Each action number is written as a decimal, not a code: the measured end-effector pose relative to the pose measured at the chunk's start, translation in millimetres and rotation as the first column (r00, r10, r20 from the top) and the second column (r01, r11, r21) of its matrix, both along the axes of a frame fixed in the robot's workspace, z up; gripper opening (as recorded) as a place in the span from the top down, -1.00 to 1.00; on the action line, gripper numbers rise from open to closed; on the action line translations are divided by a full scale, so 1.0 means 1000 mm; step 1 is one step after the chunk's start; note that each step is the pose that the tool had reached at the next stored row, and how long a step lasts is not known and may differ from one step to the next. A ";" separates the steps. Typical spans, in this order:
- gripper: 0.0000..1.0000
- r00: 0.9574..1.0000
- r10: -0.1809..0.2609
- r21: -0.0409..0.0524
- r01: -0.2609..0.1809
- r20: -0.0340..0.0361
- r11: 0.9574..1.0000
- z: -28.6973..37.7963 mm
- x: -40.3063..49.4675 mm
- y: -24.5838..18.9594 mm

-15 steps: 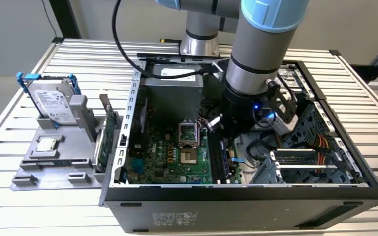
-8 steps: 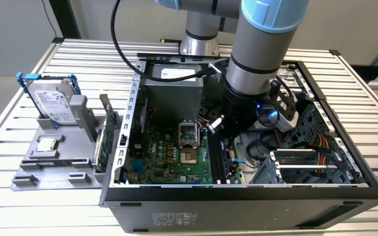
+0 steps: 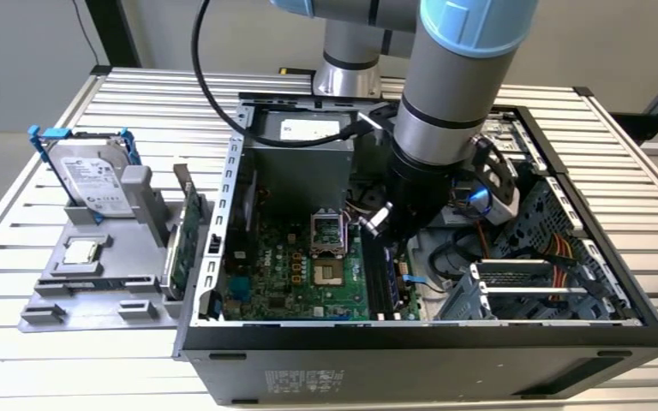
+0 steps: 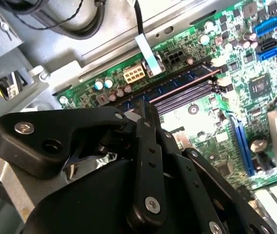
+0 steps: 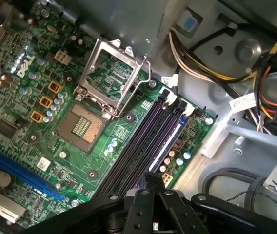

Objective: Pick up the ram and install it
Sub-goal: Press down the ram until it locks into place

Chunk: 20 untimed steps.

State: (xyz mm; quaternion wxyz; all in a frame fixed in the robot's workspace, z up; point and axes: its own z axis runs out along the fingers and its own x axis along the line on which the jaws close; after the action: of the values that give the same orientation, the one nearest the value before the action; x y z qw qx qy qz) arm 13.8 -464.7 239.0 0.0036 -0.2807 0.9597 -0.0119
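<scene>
End effector (image 3: 389, 233) low over motherboard (image 3: 295, 270); ram (image 5: 167, 147) in slot.

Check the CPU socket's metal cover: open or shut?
Open. In the first wrist view the metal cover is swung back off the CPU socket, leaving its contact grid bare.

table (image 3: 55, 342): ribbed aluminium slats (pale grey) | wall (image 3: 20, 51): plain grey | light: even
</scene>
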 end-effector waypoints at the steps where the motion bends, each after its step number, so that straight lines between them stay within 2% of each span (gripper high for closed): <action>1: 1.00 1.000 0.010 0.000 -0.010 0.000 1.000 0.0000 0.0000 0.0000; 5: 1.00 0.999 0.045 0.000 -0.045 -0.001 0.999 0.0000 0.0000 0.0001; 11: 1.00 0.997 0.077 0.001 -0.077 -0.016 0.997 0.0001 -0.0001 0.0001; 14: 1.00 0.995 0.096 0.001 -0.096 -0.019 0.995 0.0000 -0.0001 0.0001; 17: 1.00 0.991 0.133 0.002 -0.133 -0.021 0.991 0.0000 0.0000 0.0001; 20: 1.00 0.984 0.176 0.002 -0.176 -0.021 0.984 -0.0001 0.0000 0.0001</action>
State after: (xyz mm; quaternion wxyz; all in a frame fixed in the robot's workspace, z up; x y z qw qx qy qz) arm 13.9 -464.6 238.9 -0.0055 -0.3646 0.9311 -0.0085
